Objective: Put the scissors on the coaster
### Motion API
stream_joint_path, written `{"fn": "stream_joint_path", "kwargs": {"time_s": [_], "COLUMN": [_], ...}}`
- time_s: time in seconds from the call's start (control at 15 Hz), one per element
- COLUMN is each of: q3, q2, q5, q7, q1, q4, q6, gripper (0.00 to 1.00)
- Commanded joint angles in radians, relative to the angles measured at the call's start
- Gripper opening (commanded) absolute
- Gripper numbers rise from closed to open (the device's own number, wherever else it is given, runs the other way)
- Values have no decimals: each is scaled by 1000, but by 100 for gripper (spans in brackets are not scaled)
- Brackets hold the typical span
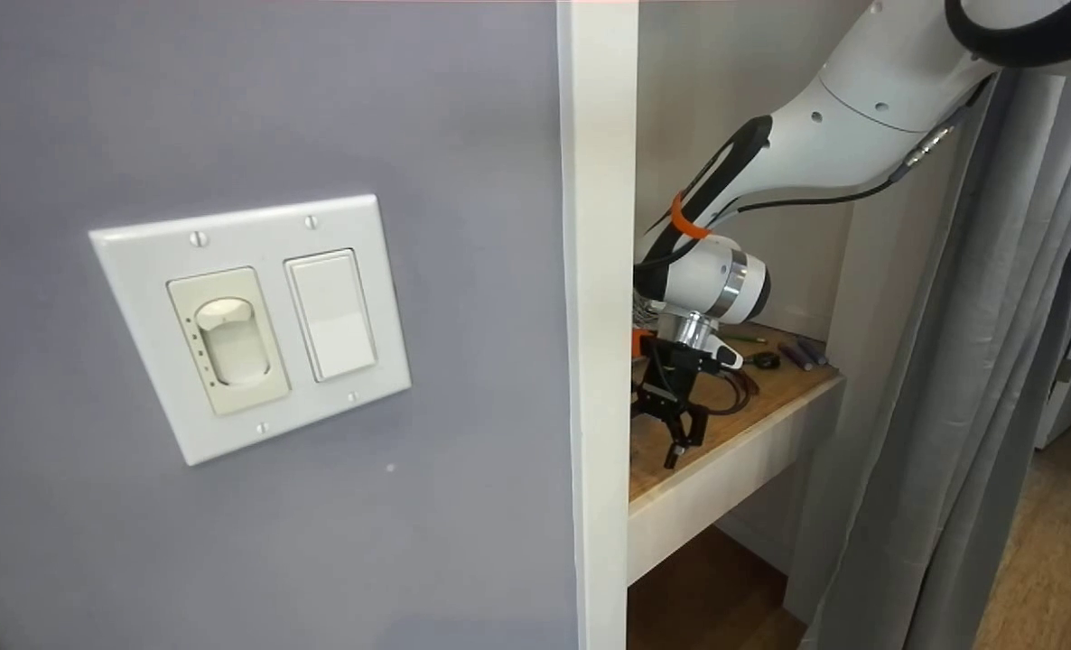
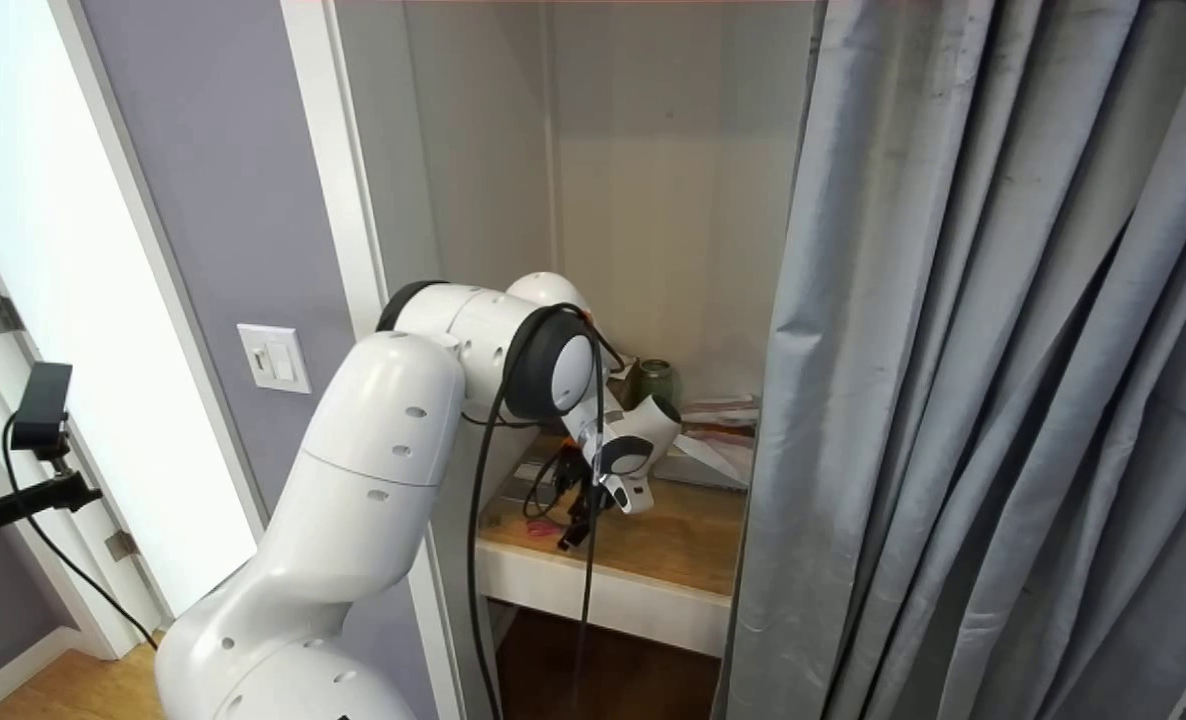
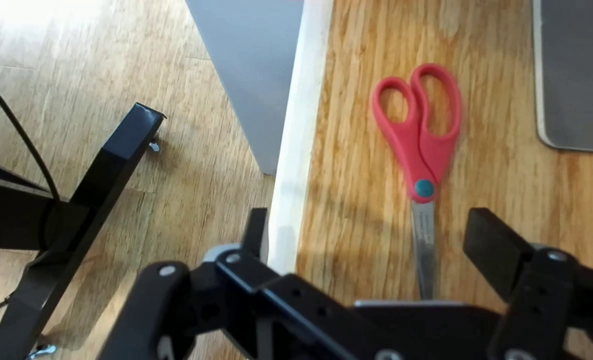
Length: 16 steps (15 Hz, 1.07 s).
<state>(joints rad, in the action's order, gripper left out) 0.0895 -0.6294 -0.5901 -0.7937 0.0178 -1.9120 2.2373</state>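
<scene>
The scissors (image 3: pixel 421 145) lie flat on the wooden shelf top, with red-pink handles, a teal pivot and closed metal blades. Their handles also show small in an exterior view (image 2: pixel 543 527). My gripper (image 3: pixel 369 225) is open and empty above the shelf. In the wrist view the blades lie between the two fingers, nearer the right one, and the blade tip is hidden behind the gripper body. The left finger is over the shelf's white front edge. A grey flat panel (image 3: pixel 581 75) with a rounded corner lies right of the scissors; I cannot tell whether it is the coaster.
The shelf's white front edge (image 3: pixel 296 130) runs close by the scissors. A white post (image 1: pixel 600 325) and a grey curtain (image 2: pixel 883 360) flank the alcove. A green jar (image 2: pixel 656 380), papers (image 2: pixel 723 412), cables (image 1: pixel 741 394) and markers (image 1: pixel 797 355) are on the shelf.
</scene>
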Motion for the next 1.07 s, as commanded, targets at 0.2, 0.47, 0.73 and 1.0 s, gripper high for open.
{"fn": "stream_joint_path", "kwargs": {"time_s": [0.2,0.47,0.73,1.0], "q3": [2,-4,-8,-13], "q2": [-73,-102,-123,-129], "q5": [-64,-64,-55,-47], "q7": [15,4,1,-1], "q1": [16,31,38,41], "q4": [86,117,135,142], "q6": [19,29,49,47], "gripper": [100,85,48,21]}}
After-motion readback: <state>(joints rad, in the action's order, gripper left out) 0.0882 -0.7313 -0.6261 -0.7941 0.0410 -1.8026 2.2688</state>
